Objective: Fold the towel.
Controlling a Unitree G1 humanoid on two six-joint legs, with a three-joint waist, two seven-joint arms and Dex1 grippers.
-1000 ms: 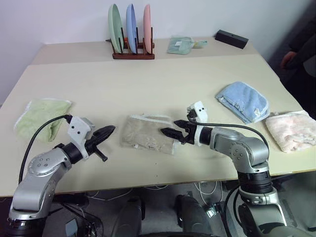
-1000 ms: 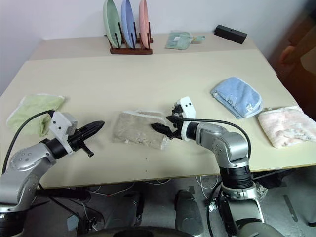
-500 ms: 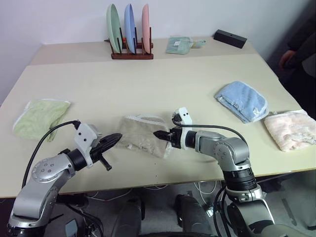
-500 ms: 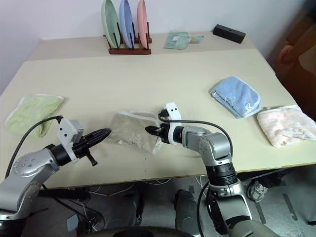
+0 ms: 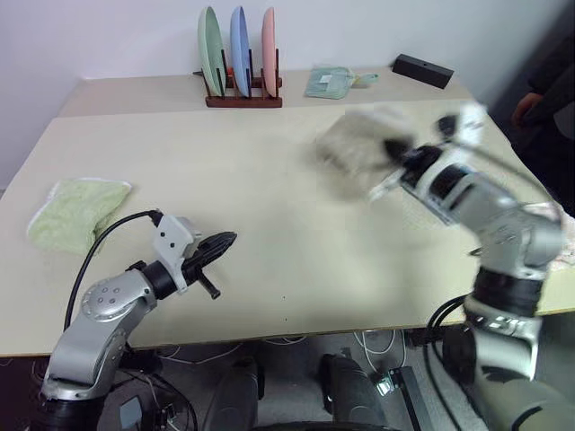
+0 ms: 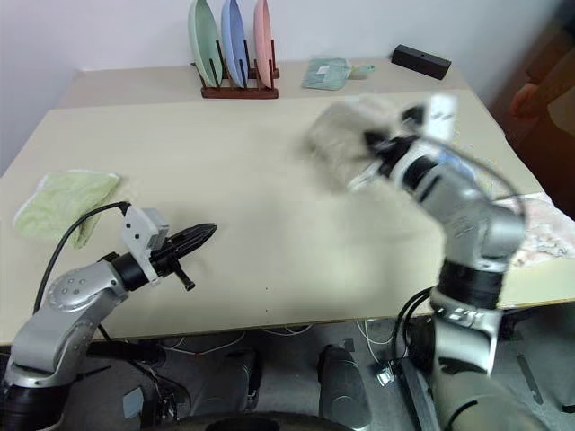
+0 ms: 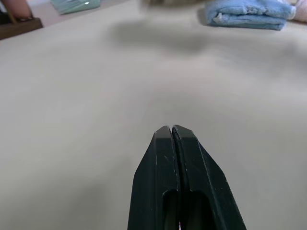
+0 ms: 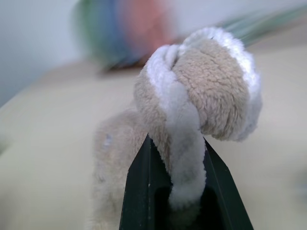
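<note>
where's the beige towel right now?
The beige towel is off the table, pinched in the right hand. In the left eye view it hangs blurred on the right side, forward of the green towel and short of the plate rack.

So my left claw (image 7: 171, 128) has its two black fingers pressed tight together, nothing between them, hovering over the bare beige table (image 7: 96, 120). Upper right of the frame there's a folded light blue towel (image 7: 247, 12). Upper left corner has a greenish plastic item and a bit of dark wooden rack (image 7: 17, 25).
</note>
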